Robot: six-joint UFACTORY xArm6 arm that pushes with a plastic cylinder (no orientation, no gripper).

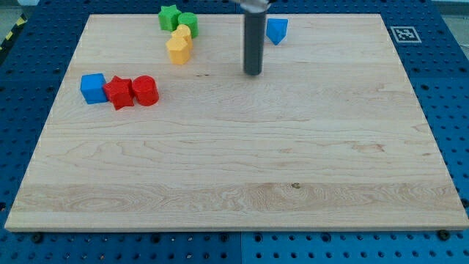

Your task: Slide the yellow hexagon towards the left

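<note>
The yellow hexagon (177, 50) lies near the view's top, left of centre, on the wooden board (234, 161). A second yellow block (182, 34) touches it just above. My tip (253, 72) rests on the board to the right of the yellow hexagon, about a hundred pixels away, touching no block. The dark rod rises from it to the view's top edge.
A green star (169, 16) and a green round block (188, 22) sit above the yellow pair. A blue block (276, 30) lies right of the rod. At the left stand a blue cube (93, 88), a red star (119, 92) and a red cylinder (145, 90).
</note>
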